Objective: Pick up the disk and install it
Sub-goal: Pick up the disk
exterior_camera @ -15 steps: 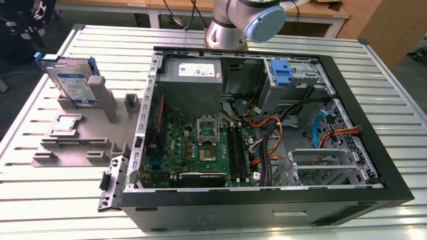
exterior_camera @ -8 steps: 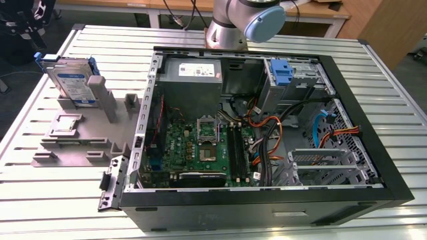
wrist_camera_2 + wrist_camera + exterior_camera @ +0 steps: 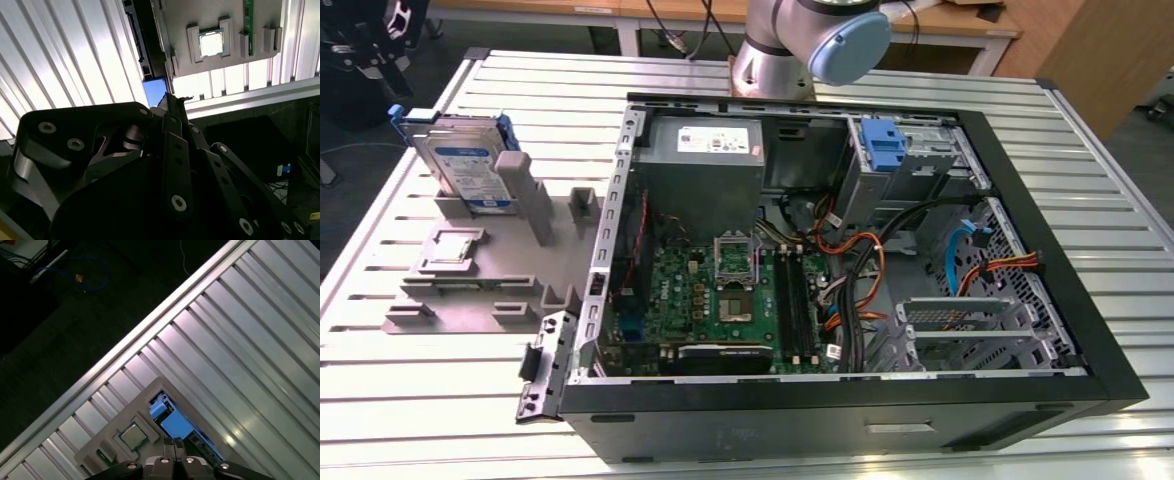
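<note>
a ribbed silver table (image 3: pixel 440 400) gleams under bright light. beyond the table stands a wooden bench (image 3: pixel 560 12); beside the table, a wooden cabinet (image 3: pixel 1094 50) and dark floor (image 3: pixel 50 350).

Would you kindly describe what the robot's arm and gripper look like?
The arm is a silver-grey tube with a rounded light-blue joint cap. In the second wrist view, the gripper is matte black, built from flat linked bars studded with round silver screws.
</note>
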`<state>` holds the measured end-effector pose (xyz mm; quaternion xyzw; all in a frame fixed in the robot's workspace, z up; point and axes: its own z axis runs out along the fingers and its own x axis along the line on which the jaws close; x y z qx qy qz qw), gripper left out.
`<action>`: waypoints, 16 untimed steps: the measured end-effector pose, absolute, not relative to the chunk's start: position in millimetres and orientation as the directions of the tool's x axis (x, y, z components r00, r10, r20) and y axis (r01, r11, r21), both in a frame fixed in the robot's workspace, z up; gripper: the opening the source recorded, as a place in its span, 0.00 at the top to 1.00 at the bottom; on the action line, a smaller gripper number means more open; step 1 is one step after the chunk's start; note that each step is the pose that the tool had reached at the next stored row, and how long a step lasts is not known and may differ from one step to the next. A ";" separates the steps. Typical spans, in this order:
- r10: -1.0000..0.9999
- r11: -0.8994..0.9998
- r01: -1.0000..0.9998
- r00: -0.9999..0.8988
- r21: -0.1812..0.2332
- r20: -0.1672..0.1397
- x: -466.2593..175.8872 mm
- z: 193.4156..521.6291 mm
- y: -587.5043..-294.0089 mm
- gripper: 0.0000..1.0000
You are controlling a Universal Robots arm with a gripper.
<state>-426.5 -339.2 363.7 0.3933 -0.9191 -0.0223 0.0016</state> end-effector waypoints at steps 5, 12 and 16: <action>-0.749 0.662 -0.749 -0.663 0.042 -0.015 -426.4 363.7 -339.2 0.90; -0.783 0.621 -0.783 -0.622 0.042 -0.015 -426.5 363.7 -339.2 0.90; -0.803 0.595 -0.803 -0.596 0.042 -0.015 -426.5 363.6 -339.2 0.90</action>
